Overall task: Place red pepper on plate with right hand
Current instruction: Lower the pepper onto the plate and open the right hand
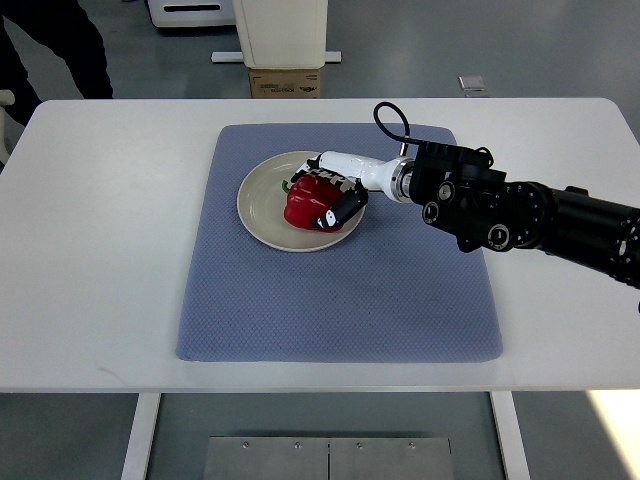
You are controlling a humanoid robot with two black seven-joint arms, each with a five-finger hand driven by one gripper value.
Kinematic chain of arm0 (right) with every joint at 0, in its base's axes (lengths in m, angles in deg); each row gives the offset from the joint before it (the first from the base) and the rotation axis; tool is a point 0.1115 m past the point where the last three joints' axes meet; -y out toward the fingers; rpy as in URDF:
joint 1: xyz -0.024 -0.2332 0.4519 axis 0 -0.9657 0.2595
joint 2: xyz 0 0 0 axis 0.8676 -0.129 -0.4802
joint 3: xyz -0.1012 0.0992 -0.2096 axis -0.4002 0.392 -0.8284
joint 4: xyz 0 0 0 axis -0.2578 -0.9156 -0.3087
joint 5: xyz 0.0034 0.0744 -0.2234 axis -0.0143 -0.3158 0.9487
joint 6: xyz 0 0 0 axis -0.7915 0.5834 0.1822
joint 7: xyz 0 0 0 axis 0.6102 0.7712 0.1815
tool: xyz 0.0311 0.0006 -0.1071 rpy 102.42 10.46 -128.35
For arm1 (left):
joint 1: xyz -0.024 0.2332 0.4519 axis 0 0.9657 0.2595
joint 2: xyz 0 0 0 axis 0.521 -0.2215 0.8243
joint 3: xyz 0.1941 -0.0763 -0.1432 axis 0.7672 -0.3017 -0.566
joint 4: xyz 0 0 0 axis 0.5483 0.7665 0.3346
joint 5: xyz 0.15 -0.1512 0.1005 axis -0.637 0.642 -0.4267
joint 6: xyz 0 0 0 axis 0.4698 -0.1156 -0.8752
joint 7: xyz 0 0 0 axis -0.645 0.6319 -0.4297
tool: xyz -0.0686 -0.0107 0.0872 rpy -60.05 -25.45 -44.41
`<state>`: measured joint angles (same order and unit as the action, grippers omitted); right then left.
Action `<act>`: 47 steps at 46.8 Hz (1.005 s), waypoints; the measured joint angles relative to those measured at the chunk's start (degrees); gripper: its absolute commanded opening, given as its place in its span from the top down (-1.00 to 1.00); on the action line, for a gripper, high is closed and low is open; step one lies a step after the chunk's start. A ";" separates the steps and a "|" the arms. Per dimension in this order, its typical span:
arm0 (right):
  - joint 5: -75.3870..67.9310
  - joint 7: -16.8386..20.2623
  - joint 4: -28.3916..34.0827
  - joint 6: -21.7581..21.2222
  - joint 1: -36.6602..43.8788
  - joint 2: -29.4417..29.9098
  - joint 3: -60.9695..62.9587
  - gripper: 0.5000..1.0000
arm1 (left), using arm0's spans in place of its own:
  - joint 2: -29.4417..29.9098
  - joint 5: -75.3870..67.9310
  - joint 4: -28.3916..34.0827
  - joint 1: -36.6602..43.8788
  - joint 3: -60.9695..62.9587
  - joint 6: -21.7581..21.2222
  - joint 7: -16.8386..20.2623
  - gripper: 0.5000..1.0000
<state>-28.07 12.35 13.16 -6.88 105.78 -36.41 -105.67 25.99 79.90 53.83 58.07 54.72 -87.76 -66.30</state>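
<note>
A red pepper (303, 203) with a green stem lies on the cream plate (258, 203), toward its right side. My right hand (333, 197) reaches in from the right over the plate, and its black-tipped fingers (346, 208) are curled around the pepper's right and upper sides. The white wrist and black forearm (500, 210) stretch back to the right edge. The left arm does not show.
The plate sits on a blue-grey mat (340, 300) on a white table (90, 250). Behind the table's far edge stand a cardboard box (285, 83) and white furniture. A person in dark clothes (55, 45) is at the top left.
</note>
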 measured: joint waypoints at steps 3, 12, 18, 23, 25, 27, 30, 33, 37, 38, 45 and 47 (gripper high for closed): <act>0.00 0.02 -0.01 0.05 -0.01 0.00 0.00 -0.61 | 0.00 0.00 0.00 0.00 0.00 0.00 0.00 -1.00; -0.10 0.10 -0.15 0.09 -0.11 0.00 0.00 -0.97 | 0.00 0.00 0.00 0.00 0.00 0.00 0.00 -1.00; -0.10 0.19 -0.37 0.05 -0.11 0.00 0.00 -0.98 | 0.00 0.00 0.00 0.00 0.00 0.00 0.00 -1.00; -0.16 0.20 -0.62 0.01 0.27 0.00 0.00 -0.98 | 0.00 0.00 0.00 0.00 0.00 0.00 0.00 -1.00; -0.19 0.26 -0.88 0.01 0.57 0.00 0.00 -0.98 | 0.00 0.00 0.00 0.00 0.00 0.00 0.00 -1.00; -0.26 0.29 -1.14 0.00 0.84 0.00 0.01 -0.98 | 0.00 0.00 0.00 0.00 0.00 0.00 0.00 -1.00; -0.69 0.30 -1.42 0.00 1.13 0.00 0.15 -0.98 | 0.00 0.00 0.00 0.00 0.00 0.00 0.00 -1.00; -1.65 0.30 -1.48 0.00 1.85 0.00 0.50 -0.98 | 0.00 0.00 0.00 0.00 0.00 0.00 0.00 -1.00; -2.54 0.28 -1.45 0.00 2.24 0.00 0.82 -0.98 | 0.00 0.00 0.00 0.00 0.00 0.00 0.00 -1.00; -2.91 0.26 -1.43 0.00 2.27 0.00 0.87 -0.98 | 0.00 0.00 0.00 0.00 0.00 0.00 0.00 -1.00; -4.93 0.20 -1.39 0.00 2.69 0.00 2.08 -0.98 | 0.00 0.00 -0.01 0.00 0.00 0.00 0.00 -1.00; -5.82 0.19 -1.38 0.00 2.69 0.00 3.32 -0.97 | 0.00 0.00 -0.01 0.00 0.00 0.00 0.00 -1.00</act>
<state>-33.89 12.54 11.77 -6.89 108.47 -36.41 -102.35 25.99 79.90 53.82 58.07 54.72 -87.75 -66.30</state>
